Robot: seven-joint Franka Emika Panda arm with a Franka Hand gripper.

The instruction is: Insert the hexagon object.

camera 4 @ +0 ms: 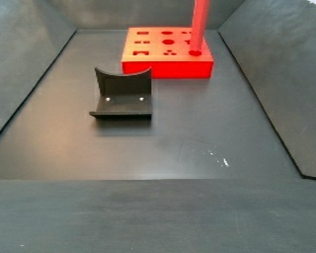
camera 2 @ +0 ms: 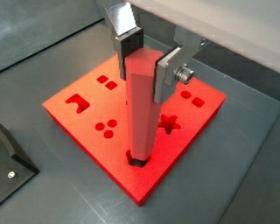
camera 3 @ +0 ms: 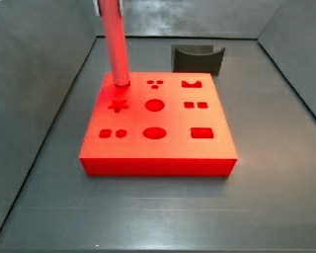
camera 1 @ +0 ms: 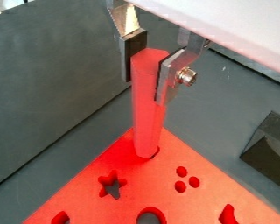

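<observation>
The hexagon object is a long red rod. It stands upright with its lower end just above a hole at a corner of the red block. It also shows in a wrist view and in both side views. My gripper is shut on the rod's top end, one silver finger on each side; it also shows in a wrist view. The gripper is out of frame in one side view. The block has several shaped holes.
The dark fixture stands on the floor apart from the block; it also shows in a side view and in both wrist views. Grey walls enclose the dark floor on three sides.
</observation>
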